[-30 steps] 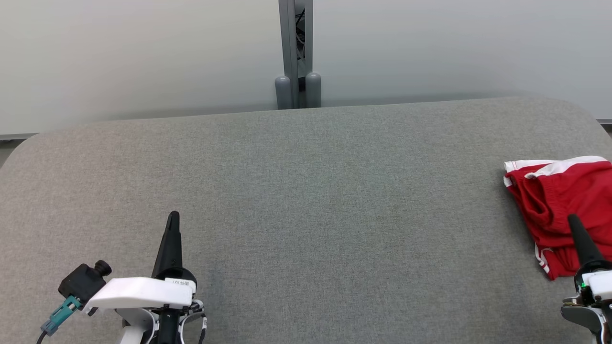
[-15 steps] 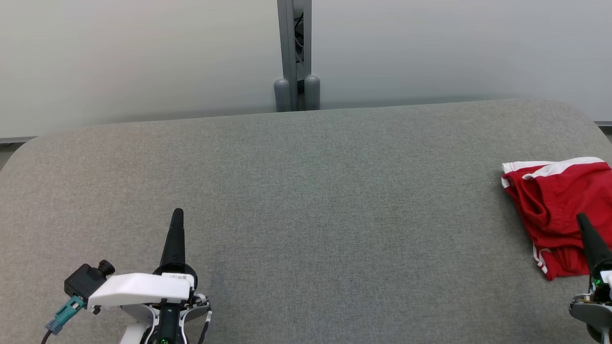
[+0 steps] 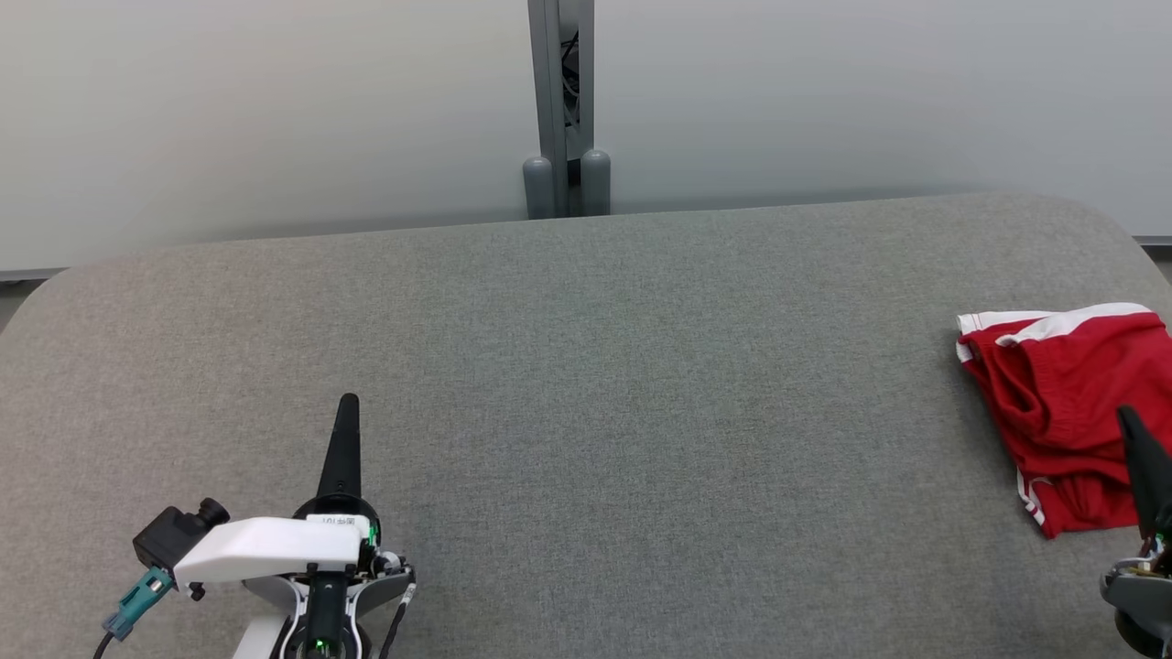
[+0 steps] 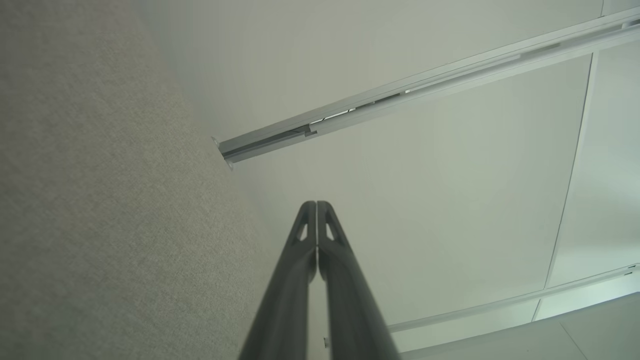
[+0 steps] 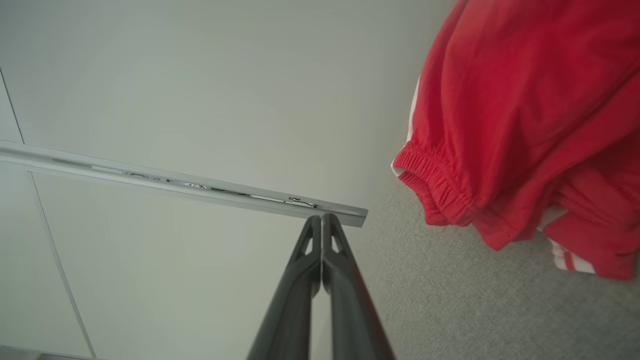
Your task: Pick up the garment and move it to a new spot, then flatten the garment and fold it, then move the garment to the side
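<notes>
The crumpled red fabric shorts with white trim [image 3: 1053, 394] lie at the right edge of the frame on the grey felt worktop [image 3: 586, 384]; they look light and limp, so I'd pinch the gathered elastic waistband [image 5: 440, 192]. My left tool [image 3: 348, 403] and right tool [image 3: 1126, 416] are both closed, empty

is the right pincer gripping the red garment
No: the right pincer is shut with nothing between its fingers, and the red garment lies apart from it on the grey surface.
</notes>
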You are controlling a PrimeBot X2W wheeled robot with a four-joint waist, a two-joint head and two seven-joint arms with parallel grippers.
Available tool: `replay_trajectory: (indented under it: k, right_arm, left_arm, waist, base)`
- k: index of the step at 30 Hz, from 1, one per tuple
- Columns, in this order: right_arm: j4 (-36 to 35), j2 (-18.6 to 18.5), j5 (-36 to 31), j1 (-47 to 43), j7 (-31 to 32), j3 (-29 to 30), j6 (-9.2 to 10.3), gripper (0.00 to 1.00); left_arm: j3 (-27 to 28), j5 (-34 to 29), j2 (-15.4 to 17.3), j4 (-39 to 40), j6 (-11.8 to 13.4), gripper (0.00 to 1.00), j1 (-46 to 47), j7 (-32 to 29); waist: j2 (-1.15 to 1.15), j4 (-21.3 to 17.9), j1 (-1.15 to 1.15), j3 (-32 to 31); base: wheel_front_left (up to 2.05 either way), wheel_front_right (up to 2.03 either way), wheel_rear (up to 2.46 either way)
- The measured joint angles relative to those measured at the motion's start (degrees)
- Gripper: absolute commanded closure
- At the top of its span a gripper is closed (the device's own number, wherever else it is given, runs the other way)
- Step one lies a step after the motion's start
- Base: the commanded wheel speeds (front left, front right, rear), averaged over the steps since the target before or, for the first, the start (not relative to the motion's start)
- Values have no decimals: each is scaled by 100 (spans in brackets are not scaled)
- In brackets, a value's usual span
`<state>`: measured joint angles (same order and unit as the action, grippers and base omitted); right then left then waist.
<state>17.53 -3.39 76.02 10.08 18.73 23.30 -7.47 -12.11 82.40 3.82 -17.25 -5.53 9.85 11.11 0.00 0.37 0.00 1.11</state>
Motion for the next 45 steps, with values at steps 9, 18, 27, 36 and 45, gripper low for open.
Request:
replay_trajectory:
  k: [9, 18, 27, 36, 45]
  right_arm:
    - [69, -7, 376, 42, 146, 103, 0, 100]
    - [163, -15, 726, 112, 303, 223, 0, 100]
    - [213, -20, 1051, 142, 428, 335, 0, 100]
    - [249, -25, 1221, 172, 494, 388, 0, 100]
    - [253, -26, 1221, 172, 494, 387, 0, 100]
  left_arm:
    - [-34, 405, -49, -44, -53, 100, 65, -8]
    - [-75, 789, -74, -91, -108, 100, 116, -27]
    - [-108, 1148, -94, -137, -155, 100, 152, -46]
    - [-130, 1345, -107, -160, -193, 100, 216, -48]
    - [-130, 1345, -107, -162, -193, 100, 216, -48]
  waist:
    - [0, -10, 0, -28]
    - [0, -21, 0, -56]
    - [0, -32, 0, -84]
    - [0, -37, 0, -97]
    - [0, -37, 0, -97]
  base:
    - [0, 0, 0]
    - [0, 0, 0]
    - [0, 0, 0]
    - [0, 0, 0]
    - [0, 0, 0]
